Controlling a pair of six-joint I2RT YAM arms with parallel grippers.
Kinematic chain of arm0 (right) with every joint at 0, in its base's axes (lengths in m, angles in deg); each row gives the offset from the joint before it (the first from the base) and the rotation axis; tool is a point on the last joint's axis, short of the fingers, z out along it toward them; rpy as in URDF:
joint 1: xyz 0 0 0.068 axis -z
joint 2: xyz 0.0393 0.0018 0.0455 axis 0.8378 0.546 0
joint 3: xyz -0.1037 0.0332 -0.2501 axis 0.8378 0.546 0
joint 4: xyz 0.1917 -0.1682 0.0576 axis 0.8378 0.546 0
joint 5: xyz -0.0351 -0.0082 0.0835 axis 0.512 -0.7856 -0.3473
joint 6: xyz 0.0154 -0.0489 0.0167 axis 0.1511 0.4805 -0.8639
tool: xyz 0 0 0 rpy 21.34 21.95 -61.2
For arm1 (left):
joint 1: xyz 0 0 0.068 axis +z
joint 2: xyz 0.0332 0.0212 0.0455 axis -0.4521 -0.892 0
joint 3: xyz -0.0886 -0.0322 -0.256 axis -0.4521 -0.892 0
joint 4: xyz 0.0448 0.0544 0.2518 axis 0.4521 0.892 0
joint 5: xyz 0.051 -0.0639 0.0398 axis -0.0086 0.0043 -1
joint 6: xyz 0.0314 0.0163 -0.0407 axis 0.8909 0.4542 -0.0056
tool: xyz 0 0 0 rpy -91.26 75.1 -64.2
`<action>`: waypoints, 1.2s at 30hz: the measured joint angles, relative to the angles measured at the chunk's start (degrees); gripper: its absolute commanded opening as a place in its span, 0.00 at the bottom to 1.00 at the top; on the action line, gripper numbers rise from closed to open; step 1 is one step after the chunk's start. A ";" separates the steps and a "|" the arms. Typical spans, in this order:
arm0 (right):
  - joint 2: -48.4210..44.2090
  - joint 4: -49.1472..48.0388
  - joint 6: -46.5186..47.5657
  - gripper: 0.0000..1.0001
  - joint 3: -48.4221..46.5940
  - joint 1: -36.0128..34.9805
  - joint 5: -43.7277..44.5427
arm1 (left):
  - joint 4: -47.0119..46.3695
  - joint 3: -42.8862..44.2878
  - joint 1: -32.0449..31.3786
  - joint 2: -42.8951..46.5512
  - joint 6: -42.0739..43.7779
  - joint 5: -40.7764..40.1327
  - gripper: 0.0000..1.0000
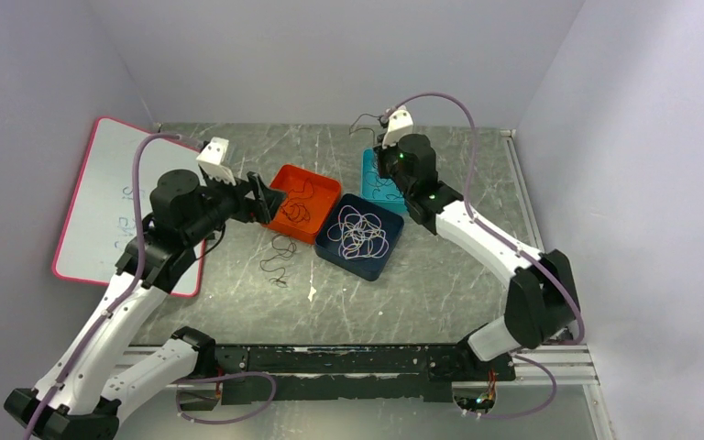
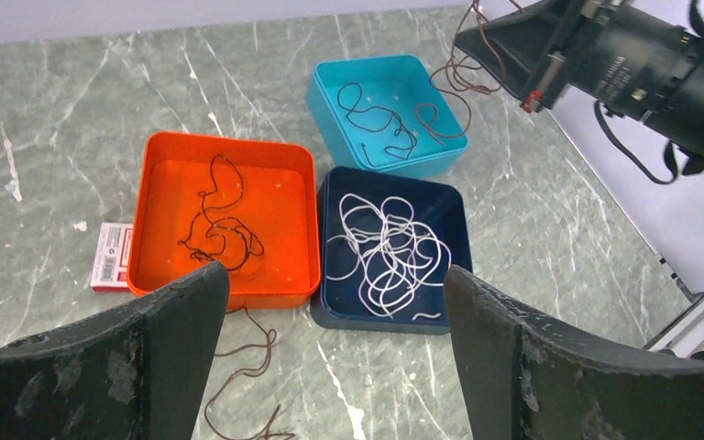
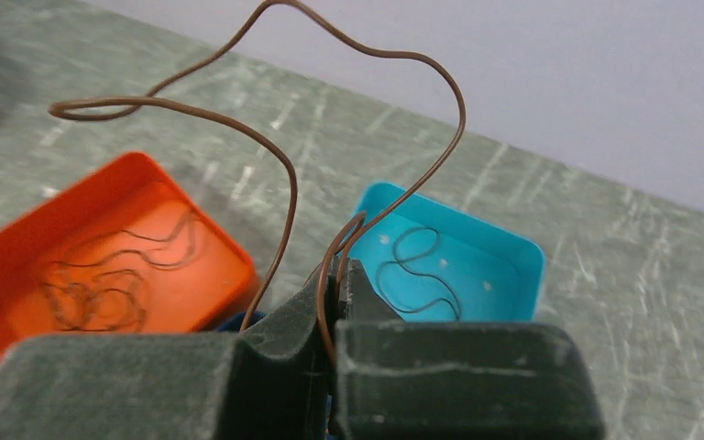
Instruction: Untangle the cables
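A white cable (image 1: pixel 359 234) lies in loops in the dark blue tray (image 2: pixel 380 321). Black cables (image 2: pixel 220 225) lie in the orange tray (image 2: pixel 229 139). Another black cable (image 2: pixel 380 119) lies in the teal tray (image 3: pixel 513 252). A loose dark cable (image 2: pixel 243 367) lies on the table in front of the orange tray. My right gripper (image 3: pixel 337 275) is shut on a brown-black cable (image 3: pixel 284 137) and holds it above the teal tray's far side (image 1: pixel 380 142). My left gripper (image 2: pixel 335 280) is open and empty, above the table near the orange tray (image 1: pixel 261 194).
A pink-framed whiteboard (image 1: pixel 110 202) leans at the left wall. A small red and white box (image 2: pixel 110 257) lies against the orange tray's left side. Grey walls close in the table on three sides. A metal rail (image 1: pixel 357 357) runs along the near edge.
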 measured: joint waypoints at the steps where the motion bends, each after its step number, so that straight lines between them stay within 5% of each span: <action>1: 1.25 -0.20 0.42 0.00 0.13 0.85 0.02 | -0.02 -0.37 0.00 0.00 -0.17 -0.02 0.92; 15: 17.59 -5.42 8.22 0.00 -1.51 12.63 -5.40 | 0.09 -4.68 0.00 3.06 -1.95 -0.66 0.92; 30: 26.60 1.68 14.78 0.00 -8.50 13.49 -2.89 | 0.13 -4.68 0.00 3.08 -2.05 -1.03 0.92; 34: 27.82 4.76 16.22 0.06 -9.68 13.49 -1.99 | 0.13 -4.68 0.00 3.17 -2.12 -1.16 0.91; 36: 28.98 6.60 16.81 0.20 -10.93 13.49 -1.88 | 0.11 -4.68 0.00 3.08 -2.14 -1.16 0.91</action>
